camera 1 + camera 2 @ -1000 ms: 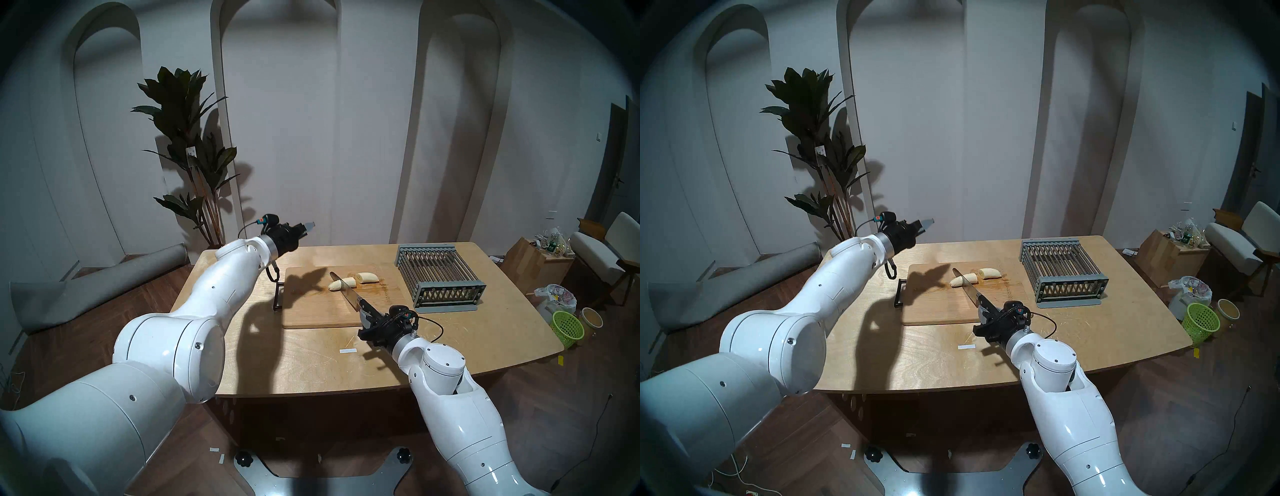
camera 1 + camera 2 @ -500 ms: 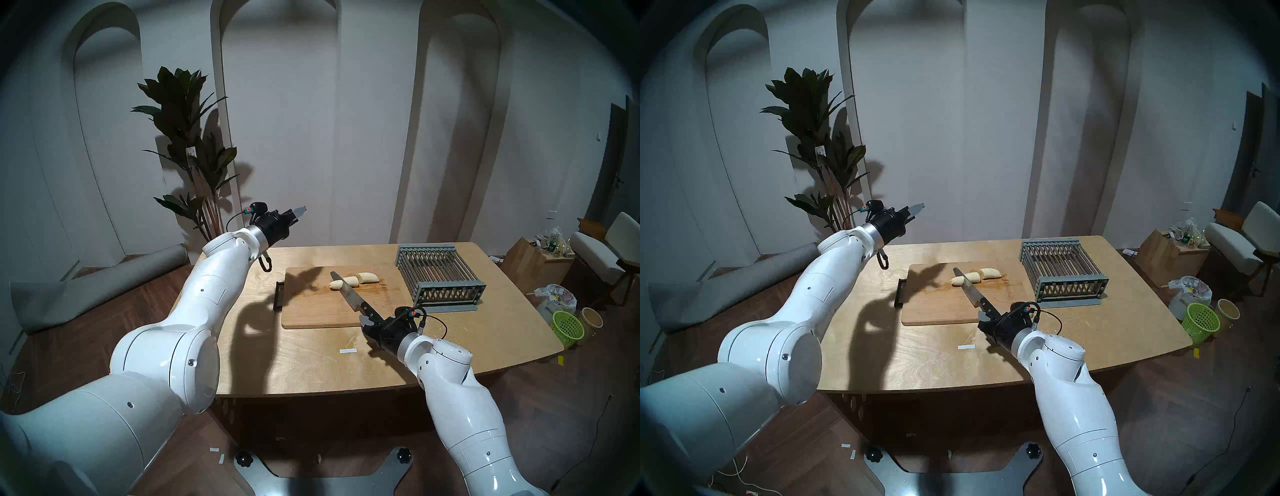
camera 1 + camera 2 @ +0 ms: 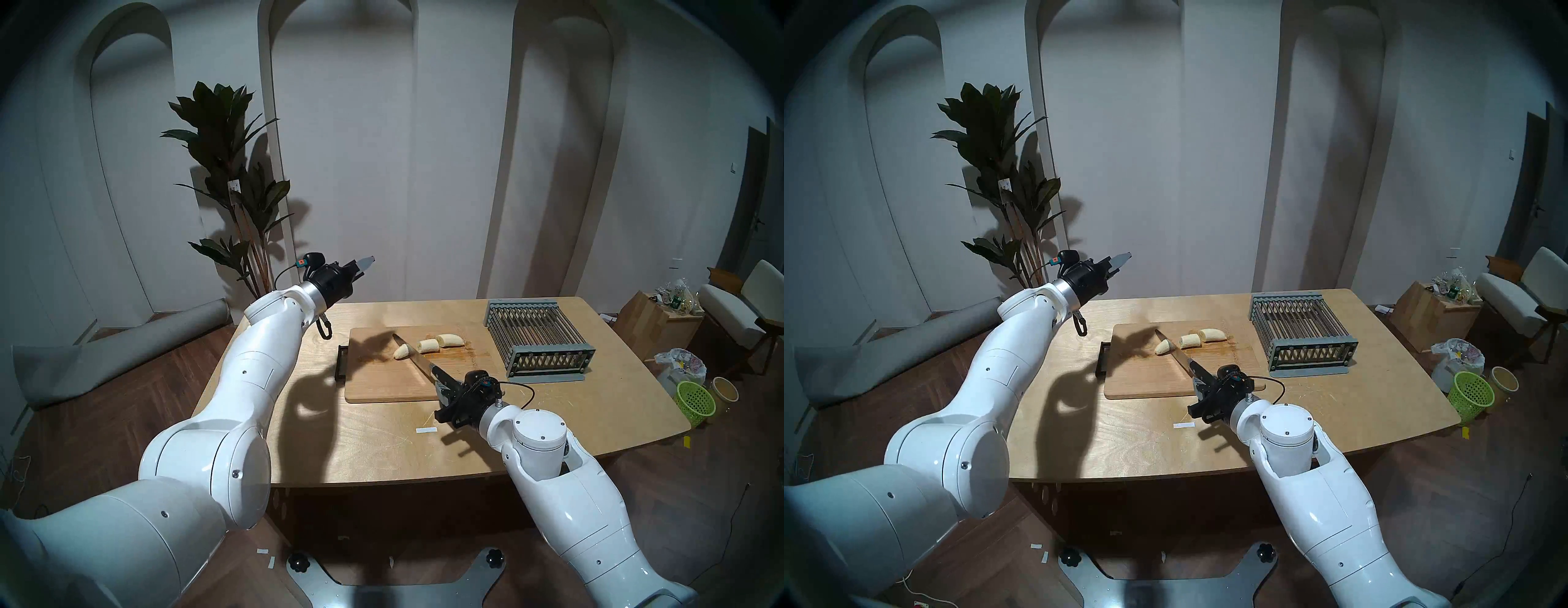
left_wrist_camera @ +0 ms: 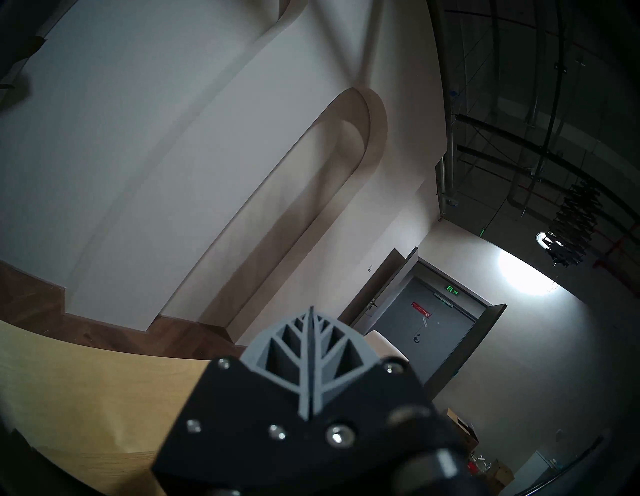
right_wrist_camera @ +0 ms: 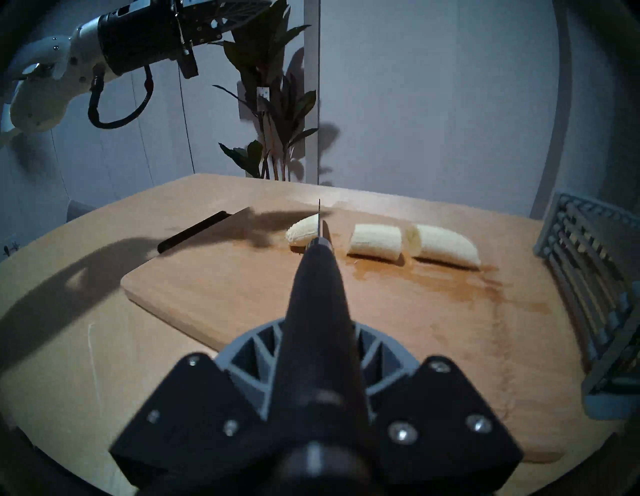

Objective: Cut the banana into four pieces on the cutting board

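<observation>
The banana lies in three pale chunks on the cutting board (image 3: 382, 384): a left tip chunk (image 3: 401, 351), a middle chunk (image 3: 428, 345) and a longer right chunk (image 3: 450, 340). My right gripper (image 3: 445, 388) is shut on the black handle of a knife (image 3: 413, 356). The blade rests low against the cut end of the left chunk (image 5: 304, 230), with a gap to the middle chunk (image 5: 375, 240). My left gripper (image 3: 365, 263) is shut and empty, raised above the table's far left corner, away from the board.
A grey slatted rack (image 3: 539, 335) stands on the table right of the board. The board's black handle (image 3: 340, 362) points left. A white tape strip (image 3: 426, 430) lies near the front. A green basket (image 3: 695, 401) stands on the floor at the right.
The knife has gone through the left piece, leaving two chunks, and shifted left, pushing the tip chunk away from the middle one. My left arm rose a little, then held still.
</observation>
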Available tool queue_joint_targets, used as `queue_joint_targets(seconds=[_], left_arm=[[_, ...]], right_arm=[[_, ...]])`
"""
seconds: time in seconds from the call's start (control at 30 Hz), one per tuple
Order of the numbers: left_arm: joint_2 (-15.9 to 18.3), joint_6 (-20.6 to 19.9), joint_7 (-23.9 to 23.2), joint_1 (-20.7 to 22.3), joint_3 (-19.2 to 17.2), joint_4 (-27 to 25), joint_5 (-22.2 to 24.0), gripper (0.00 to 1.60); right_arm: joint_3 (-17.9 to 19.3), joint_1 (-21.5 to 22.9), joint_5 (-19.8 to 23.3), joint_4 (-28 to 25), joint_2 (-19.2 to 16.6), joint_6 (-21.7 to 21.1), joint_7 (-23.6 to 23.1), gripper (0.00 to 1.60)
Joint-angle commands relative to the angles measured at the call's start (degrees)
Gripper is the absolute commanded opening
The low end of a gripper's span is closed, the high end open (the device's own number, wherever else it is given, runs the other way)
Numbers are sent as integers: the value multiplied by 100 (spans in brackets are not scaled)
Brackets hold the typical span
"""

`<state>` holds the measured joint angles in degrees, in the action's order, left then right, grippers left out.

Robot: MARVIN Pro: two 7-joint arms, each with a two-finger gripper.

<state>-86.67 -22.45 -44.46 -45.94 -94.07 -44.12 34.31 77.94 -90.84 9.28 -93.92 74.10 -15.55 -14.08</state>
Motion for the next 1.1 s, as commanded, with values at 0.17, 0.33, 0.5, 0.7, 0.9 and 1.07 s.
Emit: queue_joint_targets(seconds=[0.17, 0.33, 0.5, 0.7, 0.9, 1.07], left_arm=[[16, -69, 216, -392, 255, -1038, -264, 0], [68, -54, 356, -629, 367, -1426, -447, 0], [98, -73, 363, -903, 513, -1815, -591, 0], [66, -261, 676, -1200, 507, -2248, -651, 0], [87, -141, 904, -1428, 485, -2623, -777, 0], [206, 174, 1166, -1700, 568, -3007, -1138, 0]], right_arm=[[441, -45, 228, -503, 140, 580, 155, 0], [453, -119, 441, -552, 231, 633, 72, 0], [588, -251, 528, -634, 224, 626, 152, 0], [683, -358, 583, -654, 200, 685, 131, 0], [733, -444, 590, -760, 170, 723, 112, 0], [768, -455, 591, -800, 149, 722, 102, 0]])
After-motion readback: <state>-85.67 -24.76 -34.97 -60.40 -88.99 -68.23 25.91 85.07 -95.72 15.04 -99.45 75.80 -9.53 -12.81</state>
